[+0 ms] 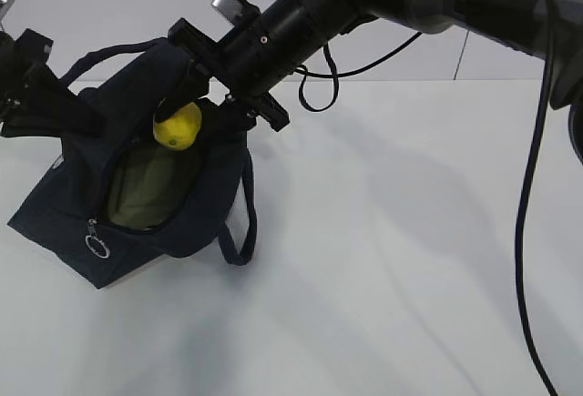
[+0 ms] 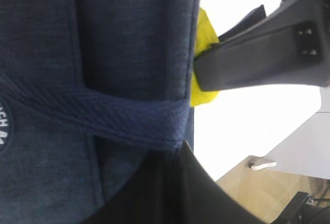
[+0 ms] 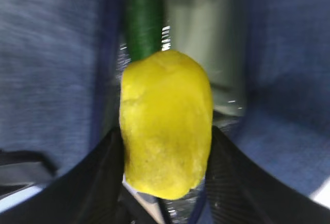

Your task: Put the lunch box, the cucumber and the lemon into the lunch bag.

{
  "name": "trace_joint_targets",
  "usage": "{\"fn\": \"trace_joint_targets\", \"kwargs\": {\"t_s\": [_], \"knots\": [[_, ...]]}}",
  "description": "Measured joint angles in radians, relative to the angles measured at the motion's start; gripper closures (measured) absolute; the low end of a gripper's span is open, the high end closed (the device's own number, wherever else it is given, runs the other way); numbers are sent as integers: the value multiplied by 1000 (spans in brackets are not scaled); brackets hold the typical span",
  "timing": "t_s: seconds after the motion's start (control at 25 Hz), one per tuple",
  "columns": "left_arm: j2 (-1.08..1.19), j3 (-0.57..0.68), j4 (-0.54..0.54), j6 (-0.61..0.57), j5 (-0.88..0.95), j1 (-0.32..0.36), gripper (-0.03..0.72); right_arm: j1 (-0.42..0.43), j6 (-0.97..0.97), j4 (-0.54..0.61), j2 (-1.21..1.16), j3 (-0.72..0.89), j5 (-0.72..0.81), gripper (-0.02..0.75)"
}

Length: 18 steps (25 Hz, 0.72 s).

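Observation:
The navy lunch bag (image 1: 64, 209) lies open on the left of the white table. My left gripper (image 1: 89, 116) is shut on the bag's upper edge by a handle strap (image 2: 129, 118), with its tips (image 2: 178, 154) pinched on the fabric. My right gripper (image 1: 182, 116) is shut on the yellow lemon (image 1: 178, 128) just above the bag's opening. In the right wrist view the lemon (image 3: 166, 123) fills the space between the black fingers (image 3: 105, 162). Below it, inside the bag, lie the dark green cucumber (image 3: 145, 20) and the lunch box (image 3: 206, 33) with its sage-green lid (image 1: 150, 191).
A loose handle loop (image 1: 239, 232) of the bag lies on the table (image 1: 410, 259) to its right. The silver ring pull (image 1: 97, 248) hangs at the bag's near end. Black cables (image 1: 533, 232) hang from the right arm on the right side.

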State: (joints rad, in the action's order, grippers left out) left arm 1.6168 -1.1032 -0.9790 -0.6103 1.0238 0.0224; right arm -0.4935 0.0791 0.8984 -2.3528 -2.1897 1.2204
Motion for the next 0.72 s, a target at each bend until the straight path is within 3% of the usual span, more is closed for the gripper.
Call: {"fn": "trace_joint_targets", "kwargs": {"t_s": [0.32,0.72], "knots": [[0,0,-52,0,10,0,697,0,-85,9,-7,0,-40,372],[0,0,-95,0,37,0,697,0,-108,-78,-19,-8,-26,304]]}}
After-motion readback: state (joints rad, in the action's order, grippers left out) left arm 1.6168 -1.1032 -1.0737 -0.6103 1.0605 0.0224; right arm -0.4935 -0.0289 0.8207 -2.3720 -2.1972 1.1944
